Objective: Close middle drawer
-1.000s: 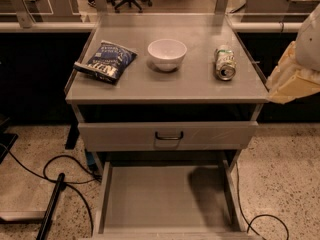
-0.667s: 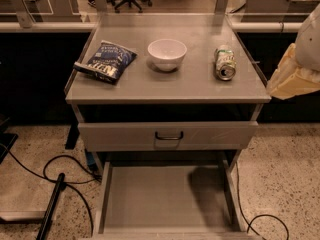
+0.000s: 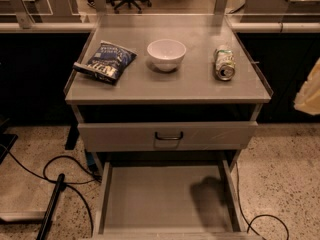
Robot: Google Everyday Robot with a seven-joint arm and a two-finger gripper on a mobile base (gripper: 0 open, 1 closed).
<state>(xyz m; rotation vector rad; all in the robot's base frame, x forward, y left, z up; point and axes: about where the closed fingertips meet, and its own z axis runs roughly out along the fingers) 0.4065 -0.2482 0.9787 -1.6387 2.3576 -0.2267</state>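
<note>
Though the hand [image 3: 309, 90] shows only partly at the right edge, its grip cannot be told | middle drawer [image 3: 160, 196] pulled well out, near, under top drawer [image 3: 167, 134] | judged stiff metal, free-sliding; push its near front, handle unseen.

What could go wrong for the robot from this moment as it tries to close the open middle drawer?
The claw hangs at the right edge, far from the middle drawer, whose front lies at the view's bottom edge; a push may land off-centre and jam it.
A hard shove could jolt the cabinet and roll the can lying on its side.
Floor cables could snag the base.
</note>
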